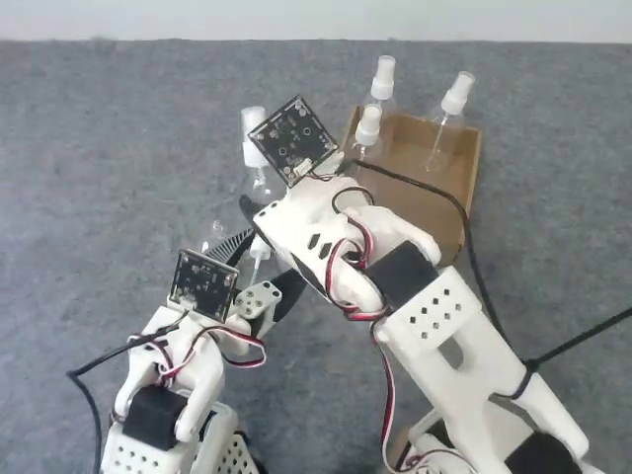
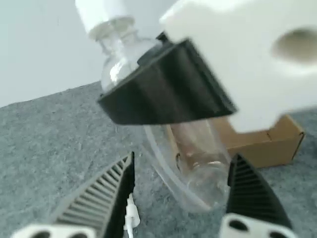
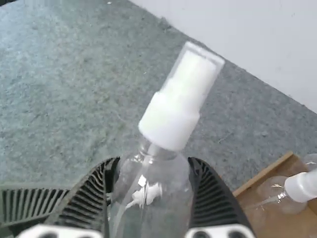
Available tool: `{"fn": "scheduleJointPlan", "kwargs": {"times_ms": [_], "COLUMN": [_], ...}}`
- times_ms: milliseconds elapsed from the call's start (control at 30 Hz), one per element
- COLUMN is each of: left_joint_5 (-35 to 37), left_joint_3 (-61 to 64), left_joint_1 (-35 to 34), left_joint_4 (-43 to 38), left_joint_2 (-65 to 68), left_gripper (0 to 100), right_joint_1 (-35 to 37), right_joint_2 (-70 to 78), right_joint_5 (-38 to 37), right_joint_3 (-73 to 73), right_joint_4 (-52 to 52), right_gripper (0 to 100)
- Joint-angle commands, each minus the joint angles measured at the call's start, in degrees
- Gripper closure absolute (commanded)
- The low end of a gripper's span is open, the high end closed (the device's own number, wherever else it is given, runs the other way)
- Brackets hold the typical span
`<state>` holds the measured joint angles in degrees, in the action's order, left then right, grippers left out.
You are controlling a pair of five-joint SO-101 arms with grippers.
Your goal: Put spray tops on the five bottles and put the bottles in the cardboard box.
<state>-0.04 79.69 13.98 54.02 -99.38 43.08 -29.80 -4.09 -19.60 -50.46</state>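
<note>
My right gripper (image 3: 153, 166) is shut on a clear bottle (image 1: 260, 184) just below its neck and holds it tilted above the carpet. A white spray top (image 3: 181, 104) sits on this bottle. My left gripper (image 2: 183, 158) is open, with its ribbed fingers (image 2: 106, 198) on either side of the bottle's lower body (image 2: 198, 163). A small white spray-top piece (image 2: 131, 216) shows low beside one left finger. The cardboard box (image 1: 449, 193) stands to the right of the held bottle, and three capped bottles (image 1: 367, 126) stand in it.
Grey carpet (image 1: 109, 148) covers the table, with open room to the left and in front of the box. The right arm's black cable (image 1: 464, 232) runs over the box's right edge. A pale wall (image 2: 39, 44) lies beyond the carpet.
</note>
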Motion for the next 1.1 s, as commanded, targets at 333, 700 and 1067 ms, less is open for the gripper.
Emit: {"fn": "scheduleJointPlan", "kwargs": {"times_ms": [333,700,1067], "left_joint_5": [-0.8,-0.8,-0.5], "left_joint_3": [0.6,0.7,0.7], "left_joint_1": [-0.2,-0.1,-4.9], "left_joint_4": [-1.8,-1.8,-2.0], "left_joint_2": [-0.2,-0.4,-0.4], "left_gripper": [72,76,98], "right_joint_1": [0.2,-21.4,-35.1], "right_joint_2": [-10.1,-7.1,7.4], "right_joint_5": [0.4,-3.4,-3.1], "right_joint_3": [4.7,5.2,5.0], "right_joint_4": [-10.2,-7.2,4.8], "right_gripper": [99.2,99.2,99.2]}}
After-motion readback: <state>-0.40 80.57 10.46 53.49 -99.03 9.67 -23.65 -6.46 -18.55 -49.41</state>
